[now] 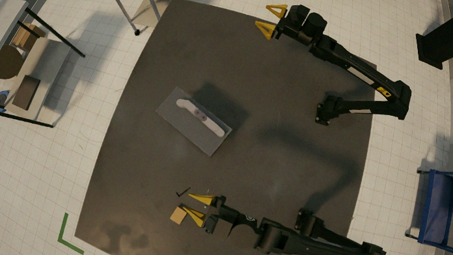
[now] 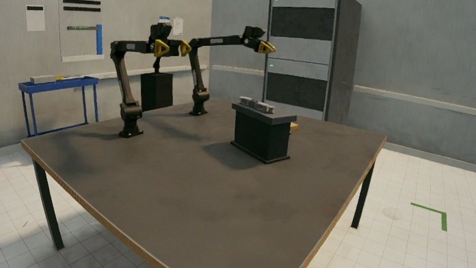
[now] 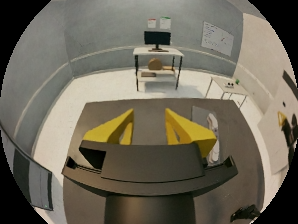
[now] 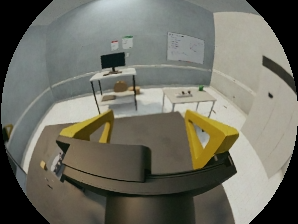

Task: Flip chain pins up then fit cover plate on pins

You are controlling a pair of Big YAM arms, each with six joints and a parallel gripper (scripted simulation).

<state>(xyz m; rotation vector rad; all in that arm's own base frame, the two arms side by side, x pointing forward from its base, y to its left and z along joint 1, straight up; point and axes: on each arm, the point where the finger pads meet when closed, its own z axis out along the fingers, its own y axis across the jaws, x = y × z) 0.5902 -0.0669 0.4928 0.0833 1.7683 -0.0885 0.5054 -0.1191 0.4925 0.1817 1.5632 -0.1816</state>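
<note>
I operate two black jointed arms, each fitted with one two-fingered gripper with yellow, triangular, pierced fingers. The left gripper (image 1: pixel 185 200) (image 2: pixel 274 50) (image 3: pixel 149 113) is partly open and holds nothing; the right gripper (image 1: pixel 261 13) (image 2: pixel 174 48) (image 4: pixel 149 113) is wide open and also holds nothing. One table (image 1: pixel 146 169) (image 2: pixel 205 205) (image 3: pixel 80 190) (image 4: pixel 162 131) has a mottled brown top. Seen from above, one block (image 1: pixel 192 125) (image 2: pixel 282 119) (image 3: pixel 200 117) (image 4: pixel 55 161) lies left of centre: a smooth, grey, rectangular slab on one dark pedestal (image 2: pixel 260 137). One chain (image 1: pixel 213 125) (image 2: pixel 266 108) (image 3: pixel 214 132), pale and round-ended, rests along the slab's right-hand long side, bent at its far end. Two dark round spots mark its middle; I cannot tell which way the pins point. At the near side, one tan square piece (image 1: pixel 178 215) (image 2: pixel 294 126) (image 4: pixel 43 165) lies close to the left gripper, beside one thin, black, L-shaped item (image 1: pixel 183 192). I cannot identify the cover plate.
</note>
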